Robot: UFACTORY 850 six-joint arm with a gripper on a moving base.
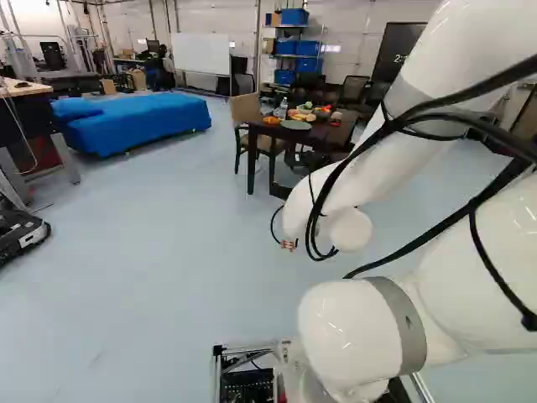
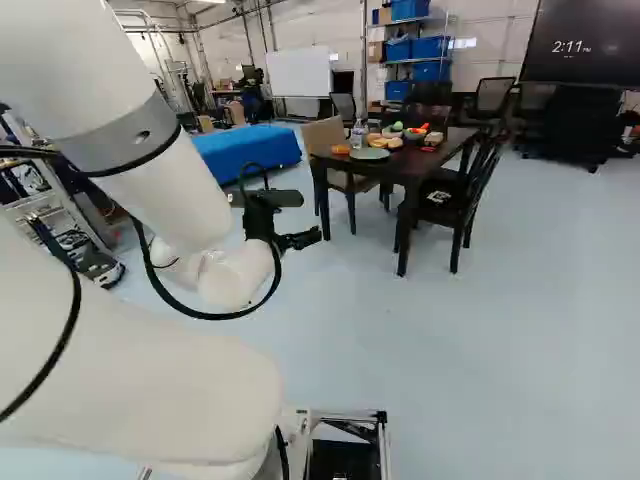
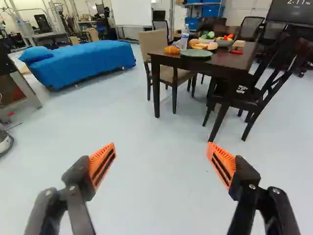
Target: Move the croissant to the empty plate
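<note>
Gripper, black with two fingers, extends from your white arm at a level well above the tabletop. In the wrist view, you can read its fingers as spread wide apart, orange ribbed pads angled toward each other and pale blue floor visible between them. Locate the golden-orange croissant on the dark brown wooden table, well ahead of the gripper. It lies near the table's edge, just beside the round green plate; you cannot confirm from these views whether the two touch. A clear plastic bottle stands upright behind them. Farther back on the same tabletop, you will find pale round bread pieces, a gray bowl holding red and yellow items, and a green item near the bowl. A beige upholstered chair stands at the table's side nearest the croissant; in the right base view, a black wooden chair stands at the right of the table. For orientation, identify the low couch-like form under a bright blue cover, well apart from the table, and the white rectangular board against the background.
</note>
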